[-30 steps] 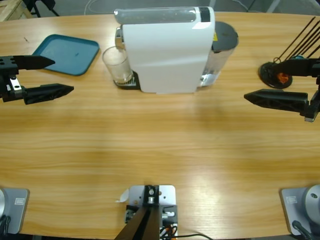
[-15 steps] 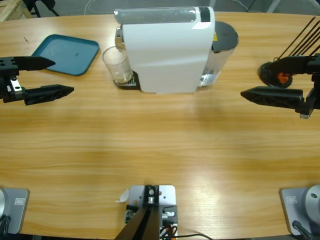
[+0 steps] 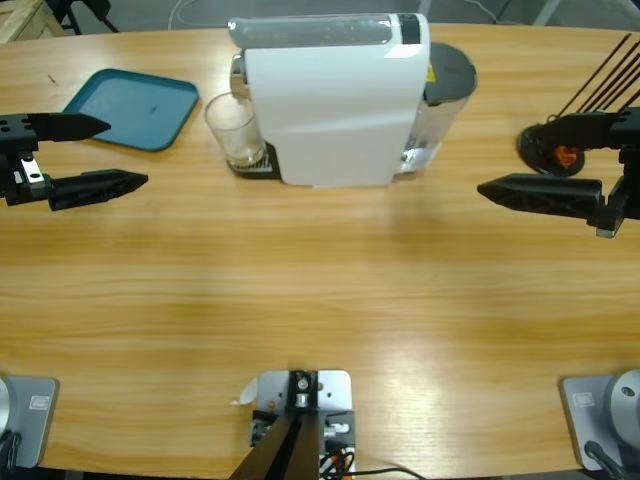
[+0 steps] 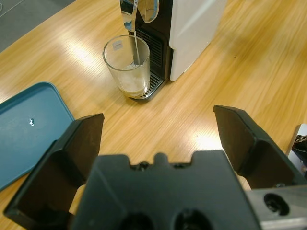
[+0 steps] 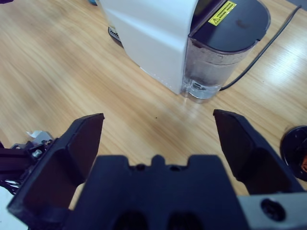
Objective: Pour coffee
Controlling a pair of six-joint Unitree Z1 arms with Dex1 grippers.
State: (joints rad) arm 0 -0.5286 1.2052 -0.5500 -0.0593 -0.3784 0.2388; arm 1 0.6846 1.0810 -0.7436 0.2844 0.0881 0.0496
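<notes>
Coffee [image 4: 131, 84] is a shallow pale layer at the bottom of the glass [image 3: 233, 131], which stands on the drip grate of the white machine [image 3: 335, 100], upper centre of the high view, under the spout [image 4: 138, 10]. A thin stream runs from the spout into the glass in the left wrist view.

Left pincer [image 3: 100, 152] at the left edge of the high view, jaws wide apart, holding nothing. Glass is well to its right and slightly higher in the frame; in the left wrist view it sits upper centre-left, ahead of the jaws. Bare worktop [image 3: 320, 290] between them, nothing blocking.

Right pincer [image 3: 540, 160] at the right edge, jaws wide apart, holding nothing. It points toward the machine's right side; the machine body stands between it and the glass. Right wrist view shows the clear water tank [image 5: 216, 62] with a dark lid and yellow warning label, plus a cable [image 5: 259, 52] trailing off to the upper right.

Teal tray [image 3: 135, 107] lies upper left, just above the left pincer and left of the glass. Black round stand [image 3: 550, 148] with thin rods sits at the right edge beside the right pincer.
</notes>
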